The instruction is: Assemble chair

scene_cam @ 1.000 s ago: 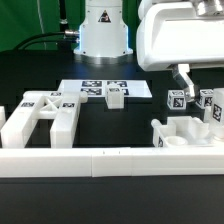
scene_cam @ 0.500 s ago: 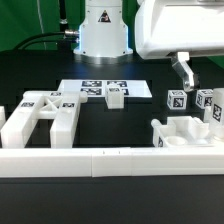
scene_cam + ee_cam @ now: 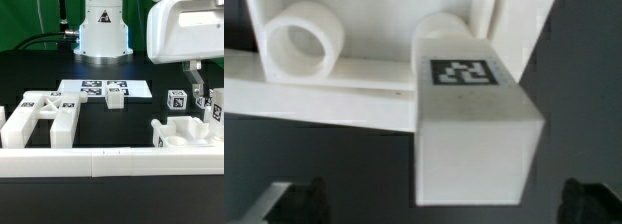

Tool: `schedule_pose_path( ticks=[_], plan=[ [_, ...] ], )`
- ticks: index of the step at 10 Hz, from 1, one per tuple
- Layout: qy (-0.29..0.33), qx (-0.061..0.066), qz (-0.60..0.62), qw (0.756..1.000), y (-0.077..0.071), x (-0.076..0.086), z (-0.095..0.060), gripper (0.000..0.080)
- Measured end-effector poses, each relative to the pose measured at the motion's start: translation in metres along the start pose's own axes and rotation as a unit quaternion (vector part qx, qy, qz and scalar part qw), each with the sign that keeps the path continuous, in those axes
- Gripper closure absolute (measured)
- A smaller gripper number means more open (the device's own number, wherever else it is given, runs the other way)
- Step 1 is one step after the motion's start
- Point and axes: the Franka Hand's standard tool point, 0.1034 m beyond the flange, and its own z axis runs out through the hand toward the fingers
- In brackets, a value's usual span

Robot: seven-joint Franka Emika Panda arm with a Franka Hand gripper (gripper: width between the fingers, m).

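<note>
My gripper [image 3: 202,82] hangs at the exterior view's right, over the tagged white cubes [image 3: 177,100] and the pegged chair block [image 3: 186,135]. In the wrist view its two dark fingertips [image 3: 299,200] stand wide apart and hold nothing, so the gripper [image 3: 443,206] is open. A long white block with a square tag [image 3: 470,120] lies just beyond the fingertips, beside a white piece with a round hole [image 3: 303,45]. A large slotted chair panel [image 3: 40,115] lies at the exterior view's left.
The marker board [image 3: 92,88] lies in the middle with a small tagged cube [image 3: 114,96] just in front of it. The long low white rail [image 3: 110,160] runs along the front. The robot base [image 3: 104,28] stands at the back.
My gripper has moved slightly toward the exterior view's right, staying near the tagged cubes. The parts have not moved.
</note>
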Motion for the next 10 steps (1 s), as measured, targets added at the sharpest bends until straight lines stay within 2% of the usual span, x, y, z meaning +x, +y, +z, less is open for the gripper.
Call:
schedule_pose_path(
  ticks=[1,2,3,4,7,9,10],
  plan=[
    [-0.043,0.006,0.002,0.999,-0.003,-0.005,0.002,0.0151],
    [-0.066,0.010,0.001,0.998,-0.005,-0.002,0.003,0.0151],
    [-0.130,0.017,0.001,0.991,-0.006,-0.011,0.006,0.0151],
    [-0.125,0.016,0.001,0.992,-0.003,-0.006,0.011,0.0151],
    [-0.126,0.015,0.001,0.992,-0.005,-0.015,0.018,0.0165],
    [-0.127,0.015,0.000,0.992,-0.007,-0.016,0.018,0.0514],
    [-0.127,0.015,0.000,0.992,-0.006,-0.016,0.018,0.0514]
  ],
)
